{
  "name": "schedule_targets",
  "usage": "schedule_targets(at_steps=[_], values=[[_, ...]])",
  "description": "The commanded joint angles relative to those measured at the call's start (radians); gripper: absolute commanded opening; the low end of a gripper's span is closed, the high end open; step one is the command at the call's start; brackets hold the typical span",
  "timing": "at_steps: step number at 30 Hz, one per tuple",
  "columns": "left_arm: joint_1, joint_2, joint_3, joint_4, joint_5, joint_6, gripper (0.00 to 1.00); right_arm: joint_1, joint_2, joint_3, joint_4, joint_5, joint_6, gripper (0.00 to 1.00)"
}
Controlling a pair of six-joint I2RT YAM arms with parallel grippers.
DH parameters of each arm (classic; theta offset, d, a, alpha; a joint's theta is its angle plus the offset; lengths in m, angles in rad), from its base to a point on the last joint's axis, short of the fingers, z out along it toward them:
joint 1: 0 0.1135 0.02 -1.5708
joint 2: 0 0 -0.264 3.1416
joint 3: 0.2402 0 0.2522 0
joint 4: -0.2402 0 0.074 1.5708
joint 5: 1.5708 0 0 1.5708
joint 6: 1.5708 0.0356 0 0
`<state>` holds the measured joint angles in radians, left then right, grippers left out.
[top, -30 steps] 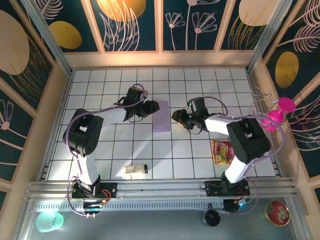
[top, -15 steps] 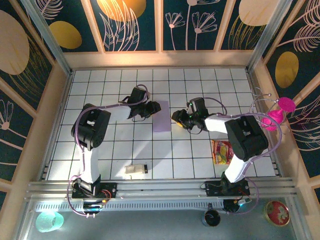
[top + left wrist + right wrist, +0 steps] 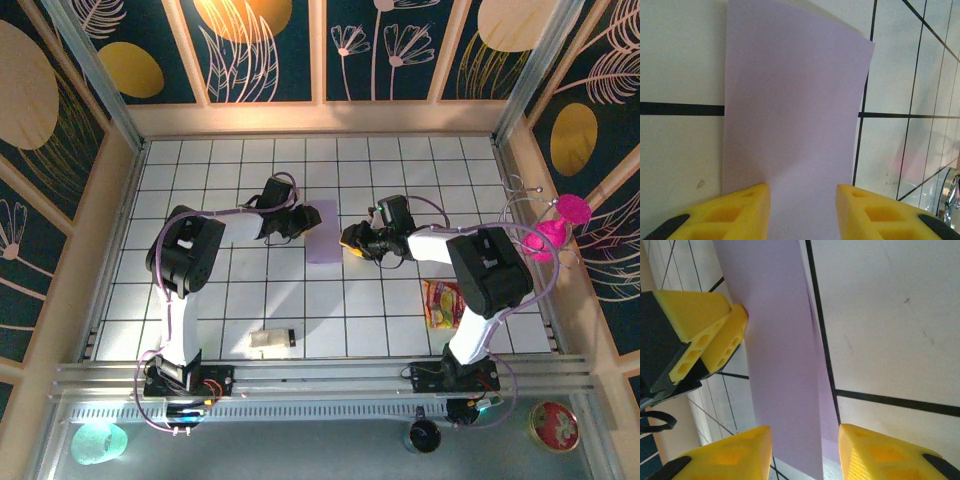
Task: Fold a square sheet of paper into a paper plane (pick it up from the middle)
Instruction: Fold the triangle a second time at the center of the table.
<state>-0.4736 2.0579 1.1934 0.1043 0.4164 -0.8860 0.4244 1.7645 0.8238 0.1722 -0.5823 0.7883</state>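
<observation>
The square sheet of paper [image 3: 323, 232] is pale lilac and lies folded into a narrow rectangle at mid-table. My left gripper [image 3: 303, 220] sits low at its left edge. In the left wrist view the paper [image 3: 795, 100] runs between the yellow fingertips [image 3: 747, 210], and the left gripper [image 3: 802, 192] is open, its jaws apart. My right gripper [image 3: 348, 240] is at the paper's right edge. In the right wrist view the right gripper [image 3: 805, 435] is open astride the paper [image 3: 780, 340], whose upper layer stands slightly off the lower one. The left gripper's fingers [image 3: 710, 335] touch the left edge.
A red-yellow snack packet [image 3: 442, 303] lies at the front right. A small white block with a black end [image 3: 271, 340] rests near the front edge. Pink objects [image 3: 555, 225] hang at the right wall. Wooden walls border the gridded table [image 3: 200, 170].
Both grippers' jaws have narrowed. The right gripper has edged left onto the paper's right edge. The left arm's elbow has swung up and to the right, its gripper staying at the paper's left edge.
</observation>
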Motion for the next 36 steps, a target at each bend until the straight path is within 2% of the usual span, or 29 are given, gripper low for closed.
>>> schedule_targets(at_steps=[1,16,22,24,28,32,36], values=[[-0.006,0.011,-0.04,-0.035,-0.034,-0.01,0.39,0.007,-0.004,-0.006,-0.024,-0.044,-0.017,0.38],[-0.005,-0.001,-0.058,0.0,-0.017,-0.014,0.39,0.049,-0.007,-0.028,-0.023,-0.052,0.001,0.38],[-0.005,-0.001,-0.061,0.002,-0.015,-0.012,0.39,0.055,-0.028,-0.009,-0.129,0.104,-0.024,0.4],[-0.005,-0.002,-0.064,0.002,-0.016,-0.011,0.39,0.054,-0.035,-0.014,-0.13,0.119,-0.028,0.41],[-0.005,-0.004,-0.063,0.004,-0.014,-0.011,0.38,0.059,-0.015,-0.016,-0.094,0.069,-0.024,0.41],[-0.005,-0.007,-0.063,0.012,-0.008,-0.018,0.39,0.06,-0.001,-0.027,-0.01,-0.017,-0.002,0.32],[-0.006,-0.01,-0.061,0.008,-0.007,-0.016,0.39,0.061,-0.003,-0.031,0.044,-0.039,0.021,0.28]])
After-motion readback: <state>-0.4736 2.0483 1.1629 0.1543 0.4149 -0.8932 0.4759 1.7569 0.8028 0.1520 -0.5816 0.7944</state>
